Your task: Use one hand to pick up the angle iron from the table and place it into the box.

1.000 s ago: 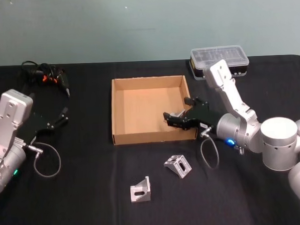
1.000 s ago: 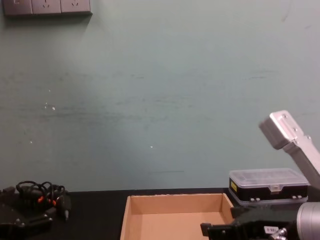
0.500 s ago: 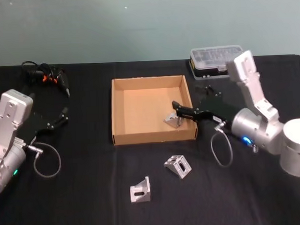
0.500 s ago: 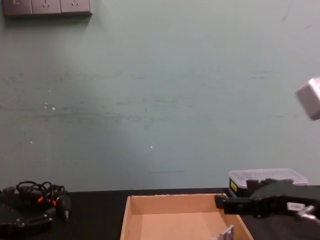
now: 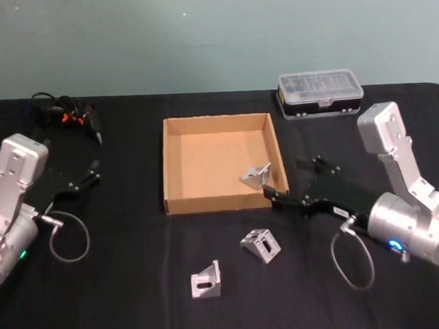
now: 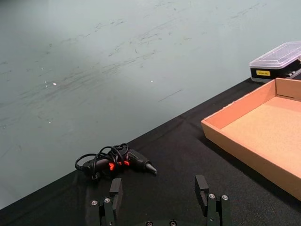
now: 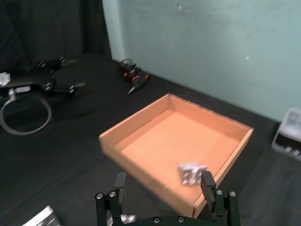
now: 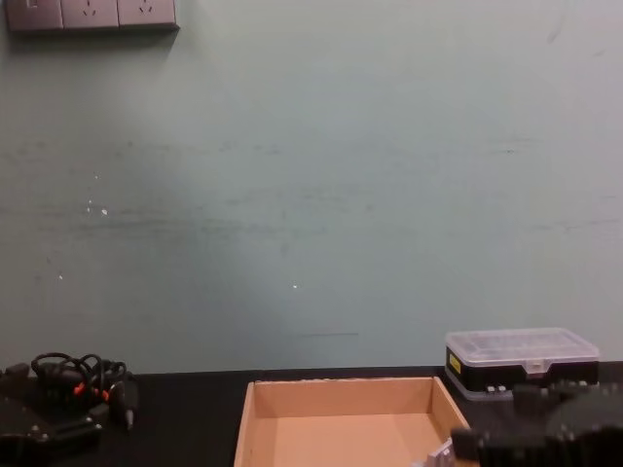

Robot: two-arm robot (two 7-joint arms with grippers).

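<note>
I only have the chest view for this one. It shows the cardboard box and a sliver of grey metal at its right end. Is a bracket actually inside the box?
Observer: Yes. The head view shows one bracket lying on the floor of the box, close to its right wall.
Operator: Any more outside it?
Observer: Two. A second bracket and a third bracket lie on the table in front of the box.
Operator: Is the right pincer holding anything?
Observer: No. The right pincer is open and empty, by the box's front right corner.
</note>
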